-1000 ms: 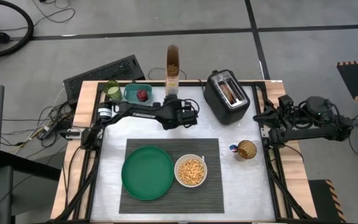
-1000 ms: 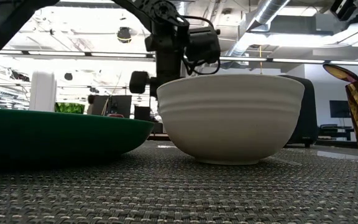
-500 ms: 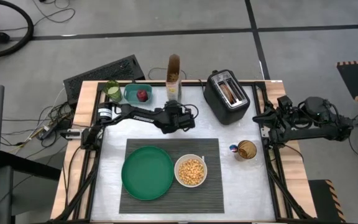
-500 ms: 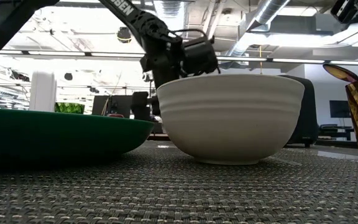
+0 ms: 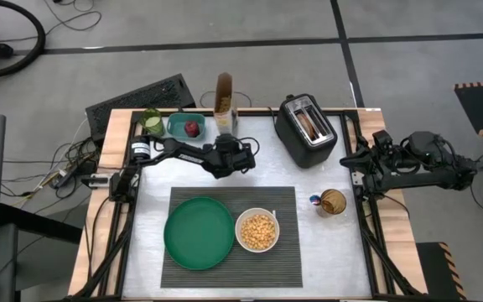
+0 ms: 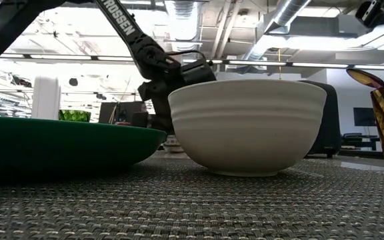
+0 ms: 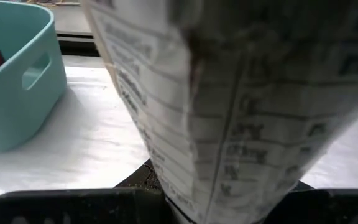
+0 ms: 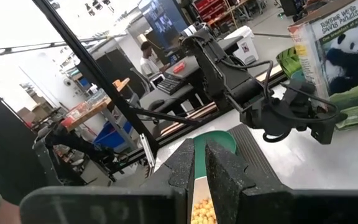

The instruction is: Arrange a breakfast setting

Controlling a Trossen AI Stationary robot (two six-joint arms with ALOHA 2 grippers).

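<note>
— What has changed on your side?

— My left pincer (image 5: 225,127) is clamped on the cereal box (image 5: 223,91). A second ago I held it farther toward the black toaster (image 5: 306,126). Now I've carried it back along the far edge of the table (image 5: 317,252), and it stands upright just beside the teal container (image 5: 184,126). In my wrist view the box fills nearly everything, with the container's wall close by. I cannot tell whether its base is on the table yet.

— And the setting itself?

— It hasn't moved. The placemat (image 5: 285,201) lies at the front of the table. The green plate (image 5: 199,233) sits on its left half, and the white bowl (image 5: 257,231) is just beside the plate, full of cereal. So I judge the pouring finished and this move a tidying-away.

— What is left?

— The apple (image 5: 192,128) is in the teal container, well apart from the mat. The spoon (image 5: 314,200) lies off the mat's right edge, touching an amber cup (image 5: 333,202). I can't make out the bagel for sure. Something brown shows in the toaster slots.

— Your other arm?

— My right pincer (image 5: 360,161) waits at the table's right edge.

— Next, then?

— Probably letting go of the box gently, since it is tall and could tip.
</note>
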